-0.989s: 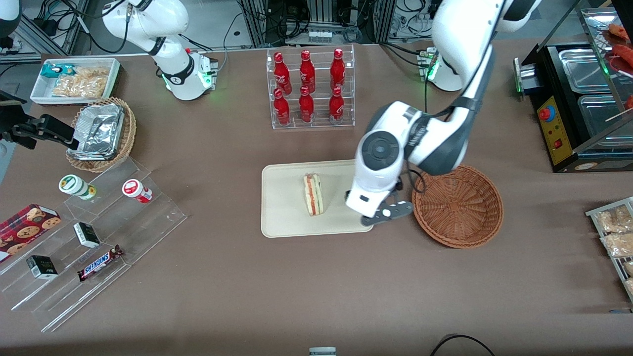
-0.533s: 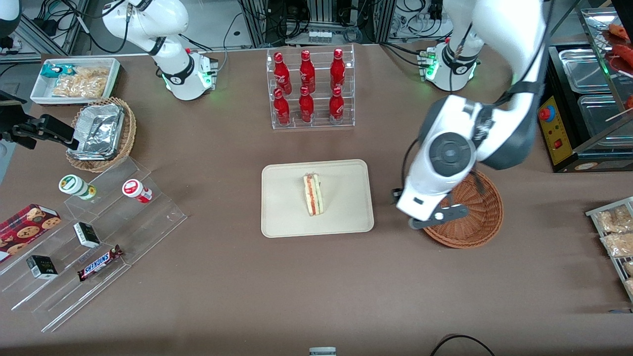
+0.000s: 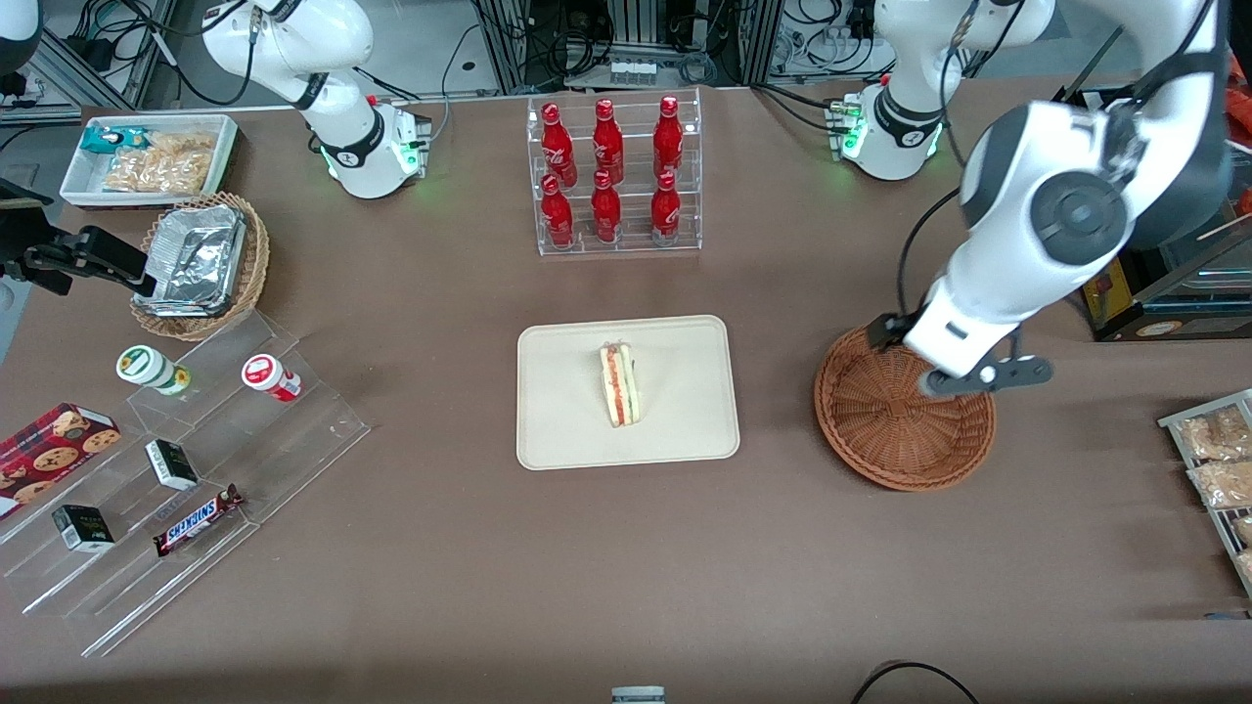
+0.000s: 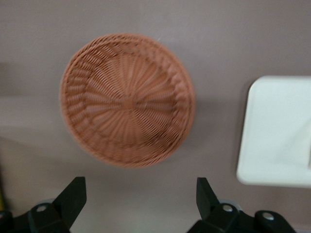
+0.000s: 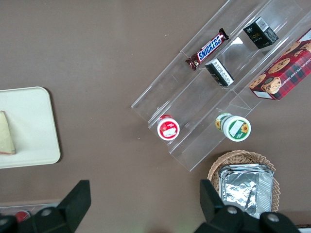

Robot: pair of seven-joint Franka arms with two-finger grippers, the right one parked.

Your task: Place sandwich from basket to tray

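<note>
The sandwich (image 3: 619,384) lies on the cream tray (image 3: 567,416), near its middle, with its red and green edge showing. The reddish-brown basket (image 3: 905,425) stands empty beside the tray, toward the working arm's end of the table. The left arm's wrist (image 3: 963,342) hangs above the basket's rim, on the part farther from the front camera. In the left wrist view the gripper (image 4: 141,191) is open and empty, high over the table, with the empty basket (image 4: 127,99) and a corner of the tray (image 4: 279,131) below it. The right wrist view shows the tray (image 5: 29,126) and a piece of the sandwich (image 5: 5,133).
A clear rack of red bottles (image 3: 614,176) stands farther from the front camera than the tray. A stepped acrylic shelf with snacks (image 3: 176,469), a tan basket with foil (image 3: 201,262) and a white bin (image 3: 152,156) lie toward the parked arm's end. A black appliance (image 3: 1154,215) and packets (image 3: 1218,460) lie toward the working arm's end.
The left arm has swung from the tray's edge across the basket toward its own end of the table, and has risen. The sandwich stays where it was on the tray.
</note>
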